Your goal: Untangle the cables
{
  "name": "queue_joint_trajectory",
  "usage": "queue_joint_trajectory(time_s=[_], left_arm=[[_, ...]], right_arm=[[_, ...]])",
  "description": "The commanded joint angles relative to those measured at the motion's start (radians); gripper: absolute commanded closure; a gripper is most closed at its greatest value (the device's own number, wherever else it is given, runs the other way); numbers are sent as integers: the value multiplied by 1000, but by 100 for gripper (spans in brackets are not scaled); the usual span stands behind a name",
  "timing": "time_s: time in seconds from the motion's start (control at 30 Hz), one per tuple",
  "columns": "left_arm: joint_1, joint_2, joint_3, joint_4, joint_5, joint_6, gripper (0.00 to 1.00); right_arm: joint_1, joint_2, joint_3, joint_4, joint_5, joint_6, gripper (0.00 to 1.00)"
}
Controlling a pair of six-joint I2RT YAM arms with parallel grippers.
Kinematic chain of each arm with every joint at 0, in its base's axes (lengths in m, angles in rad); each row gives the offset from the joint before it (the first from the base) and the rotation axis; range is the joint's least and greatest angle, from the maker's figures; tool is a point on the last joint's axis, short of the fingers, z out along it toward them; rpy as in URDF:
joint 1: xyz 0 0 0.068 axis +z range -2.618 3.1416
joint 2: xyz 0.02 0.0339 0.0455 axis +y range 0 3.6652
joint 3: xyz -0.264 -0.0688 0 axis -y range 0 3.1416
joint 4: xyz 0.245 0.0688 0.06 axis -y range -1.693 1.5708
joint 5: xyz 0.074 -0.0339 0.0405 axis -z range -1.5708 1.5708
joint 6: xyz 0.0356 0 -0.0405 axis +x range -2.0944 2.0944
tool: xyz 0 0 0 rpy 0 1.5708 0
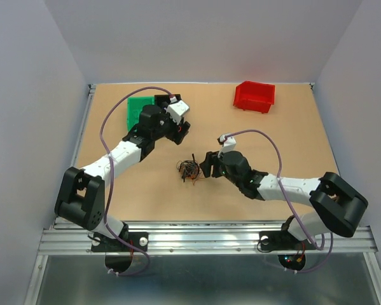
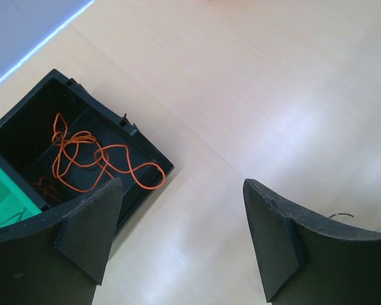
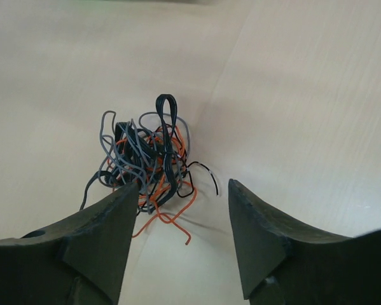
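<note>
In the top view the tangle [image 1: 189,169] lies mid-table just beside your right gripper [image 1: 205,165], while your left gripper [image 1: 180,132] is well apart at the back left. Close on the whole clump and you will likely lift it in one piece and pull the knots tighter, with nothing pinning it down. The left wrist view shows that gripper's jaws spread wide and empty over bare table, beside a black bin [image 2: 25,133] holding an orange wire [image 2: 95,159]. A careless sweep there could hook that wire back out. In the right wrist view the jaws are also wide apart and hold nothing. The tangle sits just ahead, its edge by one fingertip, though you cannot tell whether they touch. Grey, black and orange strands interlace, so a pinch may catch several.
</note>
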Motion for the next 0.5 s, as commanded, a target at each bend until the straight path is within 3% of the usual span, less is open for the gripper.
queue_joint_trajectory(time_s=[0.0,0.2,0.47], left_arm=[[7,-48,14,-35,-41,50,13],[4,-115,-42,-35,-8,61,14],[-7,-143,-79,-68,-120,66,19]], right_arm=[[-1,45,91,46,-6,6,38],[-3,140,128,136,29,37,45],[-1,277,182,236,63,70,48]])
